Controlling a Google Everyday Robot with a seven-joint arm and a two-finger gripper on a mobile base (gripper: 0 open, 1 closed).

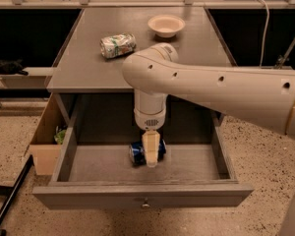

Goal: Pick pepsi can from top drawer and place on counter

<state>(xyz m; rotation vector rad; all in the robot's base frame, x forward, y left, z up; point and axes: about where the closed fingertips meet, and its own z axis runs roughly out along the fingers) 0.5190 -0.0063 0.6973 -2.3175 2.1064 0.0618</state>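
The pepsi can (136,153) lies on its side on the floor of the open top drawer (88,196), near the middle. My gripper (151,154) hangs straight down from the big white arm into the drawer. Its cream tip stands right in front of the can's middle, and the can's right end shows past it. The can's blue left end shows beside the tip. The counter (83,63) is the grey top just above and behind the drawer.
A crushed silver-and-green can (118,45) lies on the counter at the back left. A cream bowl (166,25) stands at the back centre. A tan cardboard box (45,142) stands on the speckled floor left of the drawer. The drawer's knob (145,205) is on its front panel.
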